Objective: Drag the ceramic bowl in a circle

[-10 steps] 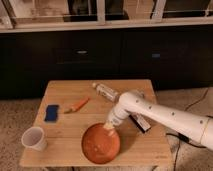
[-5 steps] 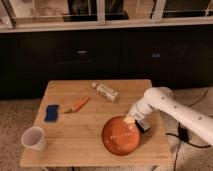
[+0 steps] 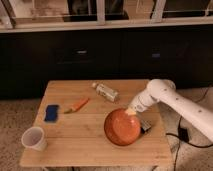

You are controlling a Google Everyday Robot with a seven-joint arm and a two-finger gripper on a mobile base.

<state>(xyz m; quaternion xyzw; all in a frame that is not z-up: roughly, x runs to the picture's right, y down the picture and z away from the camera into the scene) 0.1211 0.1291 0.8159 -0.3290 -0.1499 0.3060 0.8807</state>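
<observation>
A white cup [image 3: 34, 138] is sitting nearest, at the front left corner of the wooden table [image 3: 75, 150], upright and well apart from everything else.

Farther in, the bowl [image 3: 121, 127] is over the right half of the table, near the front right, its orange-brown inside facing up. Just beside its right edge a small dark object [image 3: 145, 125] is peeking out; what it is cannot be told.

The gripper [image 3: 131, 110] is at the bowl's far right rim, reaching in from the right on the white arm [image 3: 170, 100]. Its pale tip is meeting the rim, so it is touching the bowl there. How far the claw is spread, and whether it is pinching the rim or only resting on it, I cannot tell: the tip is showing as one light patch against the glaze.

Behind the cup, a blue sponge [image 3: 51, 112] is lying flat on the left side, and a carrot [image 3: 77, 105] is lying just beside it toward the middle, slanting away. Farther back, a clear bottle [image 3: 105, 91] is lying on its side near the far edge, apart from the bowl.

Beyond the table, dark cabinets [image 3: 85, 55] are running along the wall.
</observation>
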